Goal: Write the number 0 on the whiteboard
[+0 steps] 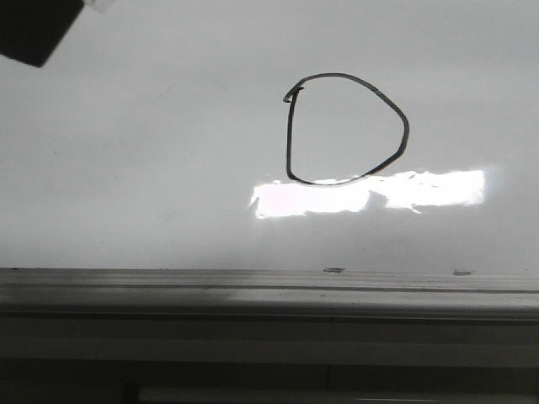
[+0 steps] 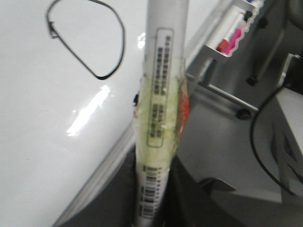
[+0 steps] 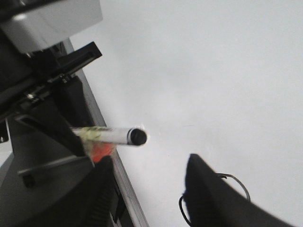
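A closed black number 0 (image 1: 347, 128) is seen drawn on the whiteboard (image 1: 152, 168) above its grey ledge (image 1: 253, 290), while a taped white marker (image 2: 158, 123) is clamped in the left gripper (image 2: 151, 208), and the right gripper (image 3: 151, 189) is held open.

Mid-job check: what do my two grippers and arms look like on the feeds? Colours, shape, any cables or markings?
The right gripper has broad, matt black fingers, smooth and unmarked. The left gripper is also black and angular, with a pale grey housing behind it. No cables or sleeves show on either.
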### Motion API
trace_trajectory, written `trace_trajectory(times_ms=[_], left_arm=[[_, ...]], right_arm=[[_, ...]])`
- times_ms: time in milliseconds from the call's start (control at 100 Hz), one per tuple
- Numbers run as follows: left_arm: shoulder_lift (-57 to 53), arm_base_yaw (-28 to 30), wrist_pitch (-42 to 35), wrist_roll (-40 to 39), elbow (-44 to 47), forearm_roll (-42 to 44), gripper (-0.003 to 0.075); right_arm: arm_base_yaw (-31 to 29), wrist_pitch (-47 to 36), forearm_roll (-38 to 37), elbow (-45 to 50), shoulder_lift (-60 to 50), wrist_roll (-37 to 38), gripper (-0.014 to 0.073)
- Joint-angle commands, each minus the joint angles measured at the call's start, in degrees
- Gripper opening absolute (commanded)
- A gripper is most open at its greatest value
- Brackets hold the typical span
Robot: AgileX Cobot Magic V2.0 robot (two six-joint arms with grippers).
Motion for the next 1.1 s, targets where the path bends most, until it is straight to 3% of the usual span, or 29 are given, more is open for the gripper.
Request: trace_trajectory(times_ms=[0,70,200,320,530,710,1090], left_arm=[[-0.6,-0.1,-7.1,-16.1,-0.5,12.0,-0.002],[-0.8,-0.1,-7.0,-30.5,0.3,22.9,-0.002],[-0.4,0.0,-6.6,-52.1,2.7,39.6,-0.002],[1.1,0.6,-6.3,-64.6,3.9,48.3,-0.002],[7.5,2.3,-11.9,-68.0,4.0,49.2,-0.002],[13.1,4.8,-12.7,-74.7,4.0,49.8,-0.002],[17.6,9.2,-13.8,-74.7,4.0,50.3,-0.002]], right_arm=[[-0.4,-3.1,-1.6,0.9,-4.4,2.0,0.0074],[-0.4,-3.1,-1.6,4.2,-7.3,2.7,-0.0078],[-0.4,-3.8,-2.1,11.3,-11.1,7.2,-0.0046],[-0.4,-6.1,-2.2,16.7,-12.4,11.3,-0.0046],[-0.4,-12.8,-5.2,19.1,-12.4,12.2,-0.0046],[-0.4,-13.4,-5.6,19.1,-12.4,12.7,-0.0046],[-0.4,-13.4,-5.4,19.1,-12.4,14.4,-0.0046]])
